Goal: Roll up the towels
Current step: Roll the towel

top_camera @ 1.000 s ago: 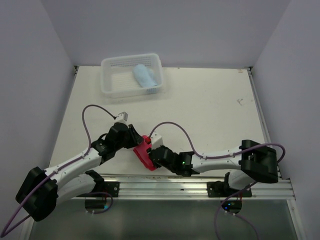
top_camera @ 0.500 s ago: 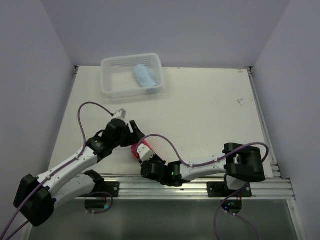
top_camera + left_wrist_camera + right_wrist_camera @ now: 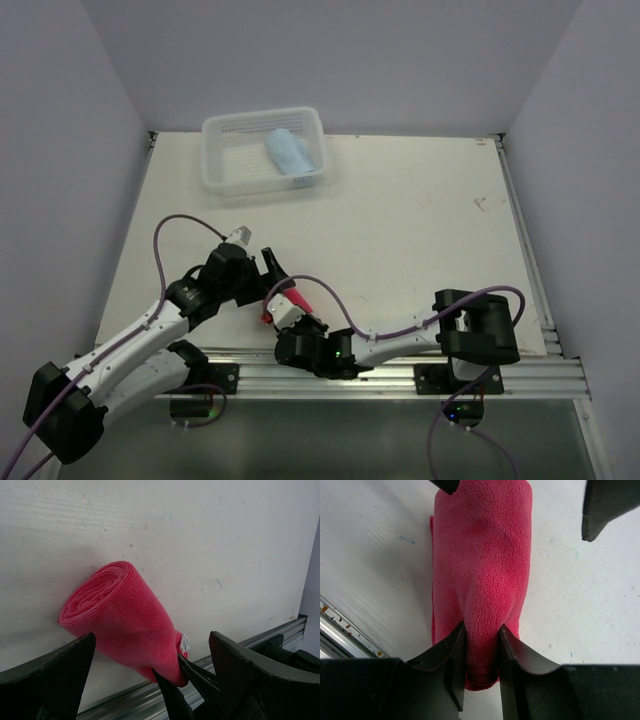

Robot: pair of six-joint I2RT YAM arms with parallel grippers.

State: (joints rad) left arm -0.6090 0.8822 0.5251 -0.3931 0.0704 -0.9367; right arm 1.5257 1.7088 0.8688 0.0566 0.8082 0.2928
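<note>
**Red roll pinched by the right gripper, left gripper spread wide**

Top view: the red towel (image 3: 297,298) lies near the front edge of the tabletop (image 3: 420,230), mostly hidden under the two arms. The left gripper (image 3: 272,275) reaches in from the left with its jaws spread. The right gripper (image 3: 290,312) comes at the towel from the near side; its jaws cannot be made out from here. At the far left of the tabletop stands a clear plastic basket (image 3: 225,125), and the blue towel (image 3: 288,153) lies rolled inside it, towards its right side.

Left wrist view: the red towel (image 3: 120,615) is a tight roll lying on the tabletop, its spiral end facing up and left. The left gripper (image 3: 151,636) stands wide apart, one finger on each side of the roll and clear of it. At the roll's lower end the dark fingers (image 3: 170,690) of the right gripper clamp the cloth, just beside the metal rail (image 3: 280,630).

Right wrist view: the right gripper (image 3: 481,630) pinches the near end of the red towel (image 3: 482,555), squeezing the cloth narrow between its jaws. The left gripper's fingertips (image 3: 605,505) show at the top edge, set far apart.
</note>
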